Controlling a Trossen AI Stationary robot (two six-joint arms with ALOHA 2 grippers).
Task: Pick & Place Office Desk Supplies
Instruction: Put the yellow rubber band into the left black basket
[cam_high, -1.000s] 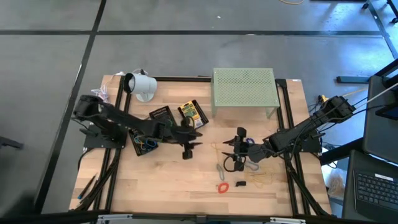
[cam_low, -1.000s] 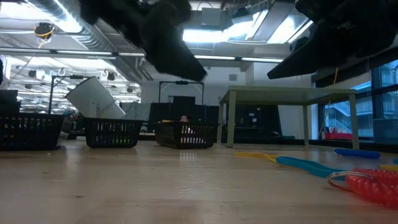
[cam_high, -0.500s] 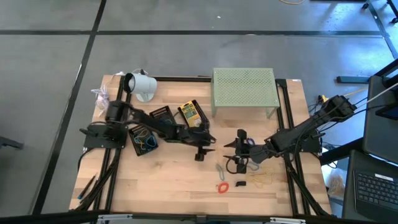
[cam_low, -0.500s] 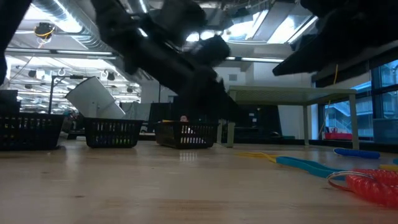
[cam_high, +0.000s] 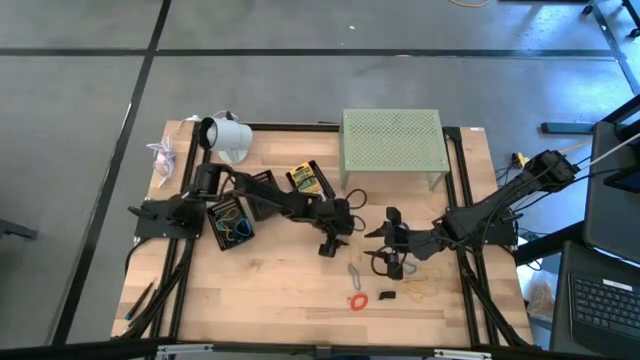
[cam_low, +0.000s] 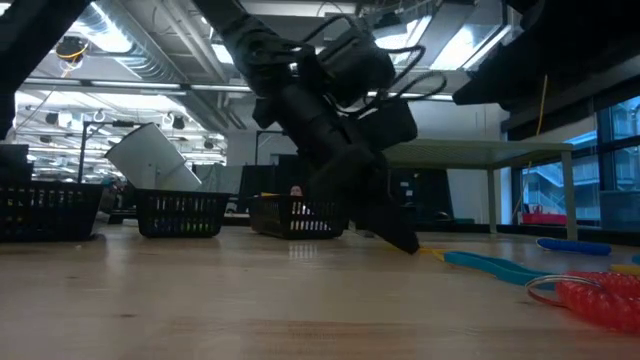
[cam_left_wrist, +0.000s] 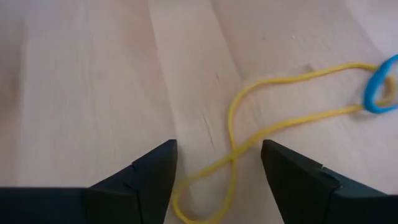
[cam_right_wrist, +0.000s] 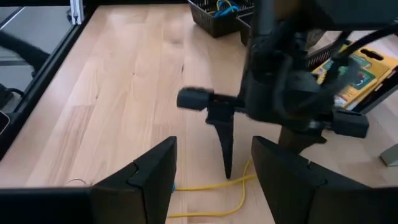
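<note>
Yellow rubber band (cam_left_wrist: 267, 127), cut off at frame edge, lies between wide-spread left claw (cam_left_wrist: 217, 180) fingers.

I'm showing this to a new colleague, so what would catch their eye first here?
Probably the left gripper, open and nosed down at mid-table over a looping yellow rubber band. Next, the right gripper waiting just beside it, and the pale green perforated stand at the table's far edge.

I can read no text, label or number here. The yellow packet (cam_right_wrist: 356, 73) carries some print, but I cannot make out the letters.
</note>
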